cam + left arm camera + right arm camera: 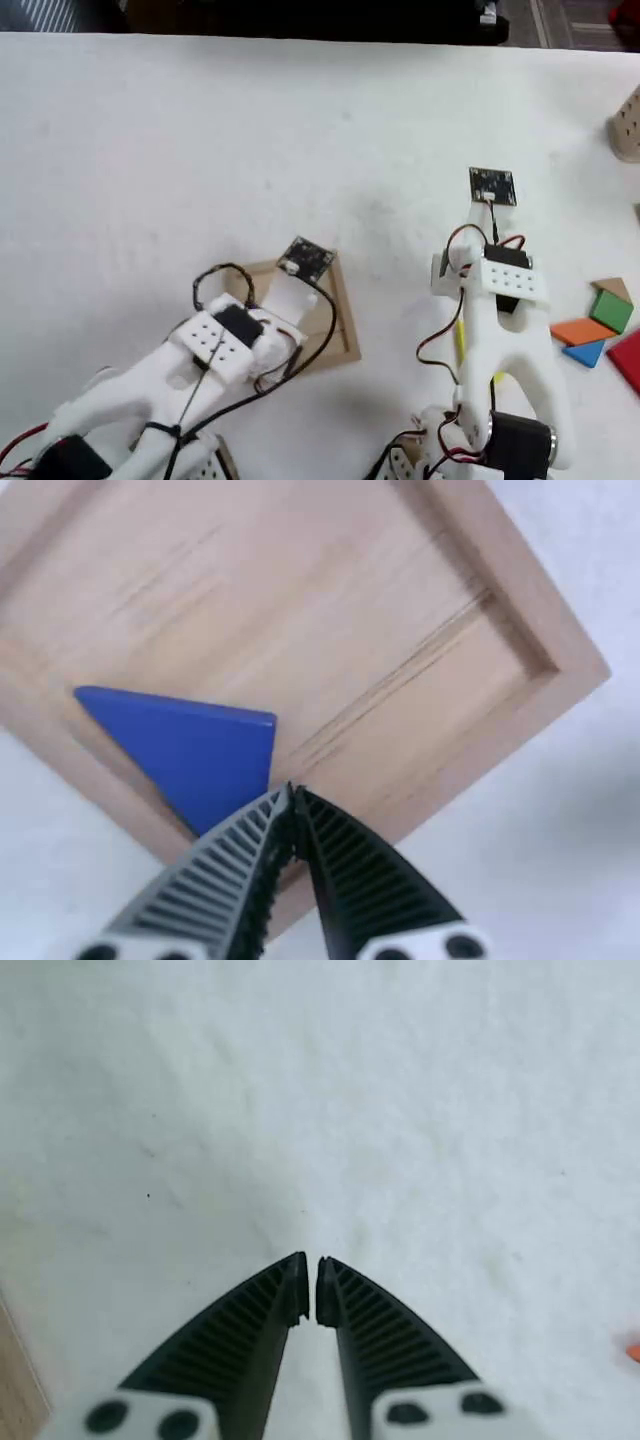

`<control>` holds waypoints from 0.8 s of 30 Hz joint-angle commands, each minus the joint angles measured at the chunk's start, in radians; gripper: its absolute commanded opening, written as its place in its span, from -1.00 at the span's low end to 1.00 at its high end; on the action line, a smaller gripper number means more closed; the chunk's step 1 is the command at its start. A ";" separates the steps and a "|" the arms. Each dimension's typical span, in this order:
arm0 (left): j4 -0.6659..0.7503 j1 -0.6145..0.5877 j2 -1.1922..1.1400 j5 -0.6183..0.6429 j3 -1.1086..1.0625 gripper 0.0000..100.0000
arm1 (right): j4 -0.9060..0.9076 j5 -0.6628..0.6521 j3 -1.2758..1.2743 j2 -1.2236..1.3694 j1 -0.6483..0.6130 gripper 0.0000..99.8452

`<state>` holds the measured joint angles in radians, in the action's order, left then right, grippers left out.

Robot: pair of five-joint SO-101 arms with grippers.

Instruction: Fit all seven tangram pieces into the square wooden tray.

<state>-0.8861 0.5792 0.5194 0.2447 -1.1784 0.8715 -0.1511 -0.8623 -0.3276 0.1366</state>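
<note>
The square wooden tray (520, 610) lies under my left arm (215, 345); a corner of it shows in the high view (345, 330). A blue triangle (190, 750) sits inside near one corner, against the rim. My left gripper (293, 805) is shut with nothing between its fingers, its tips right beside the triangle's edge. My right gripper (311, 1290) is shut over bare white table, holding nothing. Loose pieces lie at the table's right edge: a brown triangle (612, 288), a green piece (613, 311), an orange piece (582, 330), a small blue triangle (586, 352) and a red piece (628, 358).
My right arm (495, 300) stands between the tray and the loose pieces; a bit of yellow (460, 340) shows beneath it. A perforated wooden object (627, 125) stands at the far right. The table's back and left are open white surface.
</note>
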 commanded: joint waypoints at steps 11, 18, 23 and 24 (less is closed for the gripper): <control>0.207 -0.104 0.165 0.038 0.029 -0.96 | -0.019 0.018 0.026 -0.027 -0.038 -0.95; 0.206 -0.110 -0.140 0.008 0.153 -0.96 | -0.018 0.018 0.020 -0.028 -0.038 -0.95; 0.103 -0.137 -0.087 -0.074 0.157 -0.96 | -0.019 0.018 0.018 -0.028 -0.039 -0.95; 0.060 -0.136 -0.050 -0.130 0.155 -0.96 | -0.019 0.018 0.018 -0.028 -0.039 -0.95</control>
<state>-0.7158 0.4534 0.3874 0.2355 -1.0710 0.8715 -0.1496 -0.8623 -0.3276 0.1074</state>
